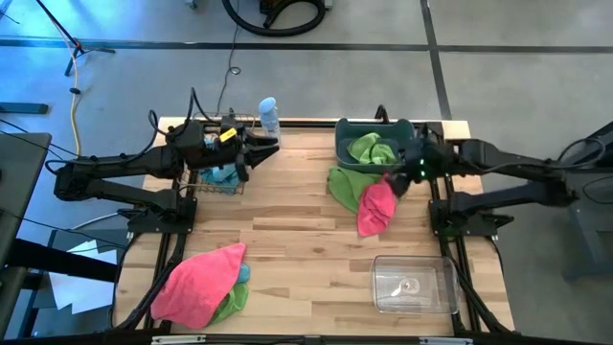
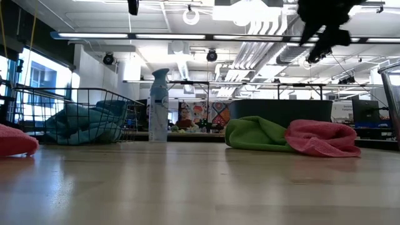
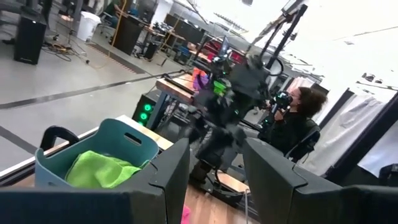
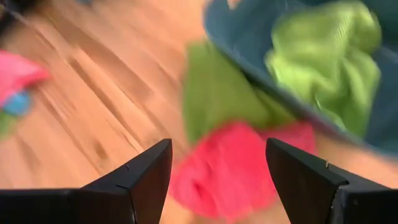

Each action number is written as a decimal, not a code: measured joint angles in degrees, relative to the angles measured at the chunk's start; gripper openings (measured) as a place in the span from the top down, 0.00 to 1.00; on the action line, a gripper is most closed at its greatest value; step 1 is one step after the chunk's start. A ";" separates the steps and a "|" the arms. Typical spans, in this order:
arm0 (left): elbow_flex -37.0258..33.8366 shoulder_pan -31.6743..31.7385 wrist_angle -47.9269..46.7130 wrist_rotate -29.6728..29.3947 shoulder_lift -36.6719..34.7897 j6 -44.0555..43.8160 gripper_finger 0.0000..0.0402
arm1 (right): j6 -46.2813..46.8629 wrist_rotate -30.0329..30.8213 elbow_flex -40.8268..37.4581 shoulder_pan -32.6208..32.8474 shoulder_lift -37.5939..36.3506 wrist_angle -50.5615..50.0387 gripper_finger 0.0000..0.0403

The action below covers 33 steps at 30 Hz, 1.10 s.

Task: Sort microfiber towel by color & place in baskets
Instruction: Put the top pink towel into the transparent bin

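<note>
Clear bin (image 1: pixel 415 285): sits on the near right part of the table (image 1: pixel 297 240); what lies inside it I cannot tell.
Near-left pile: a pink towel (image 1: pixel 198 269) lies on the near left corner, covering a green towel (image 1: pixel 230 303) with a bit of light blue cloth (image 1: pixel 243 273) showing at its edge.
Middle pink towel (image 1: pixel 375 206): lies on the table right of centre, beside and partly over a loose green towel (image 1: pixel 344 184) that lies just in front of the slate-blue tub.
Right tool (image 4: pixel 217 180): hangs above the middle pink towel, near the tub's front corner; fingers spread wide apart, nothing between them.
Slate-blue tub (image 1: pixel 343 139): stands at the far right of the table, holding a lime green towel (image 1: pixel 372 149).
Left tool (image 3: pixel 214 180): held up beside the wire basket, at the far left; fingers apart with an empty gap.
Wire basket (image 2: pixel 75 97): at the far left, with a light blue towel (image 2: pixel 84 124) inside.
Spray bottle (image 2: pixel 159 103): stands upright at the far edge, just right of the wire basket.
Room beyond: a person (image 3: pixel 295 124) in dark clothing is visible past the table in the left wrist view.
</note>
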 joint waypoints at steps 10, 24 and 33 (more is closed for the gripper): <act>0.00 0.00 0.02 -2.76 0.00 0.00 0.65 | 15.32 -1.97 -19.83 5.69 0.25 10.45 0.37; 0.00 0.00 -0.09 -3.44 0.00 -0.02 0.66 | 21.69 0.75 -28.63 3.50 6.19 21.02 0.37; 0.00 0.00 -0.24 -3.44 0.02 -0.02 0.65 | 22.11 0.41 -28.38 4.10 9.64 21.98 0.48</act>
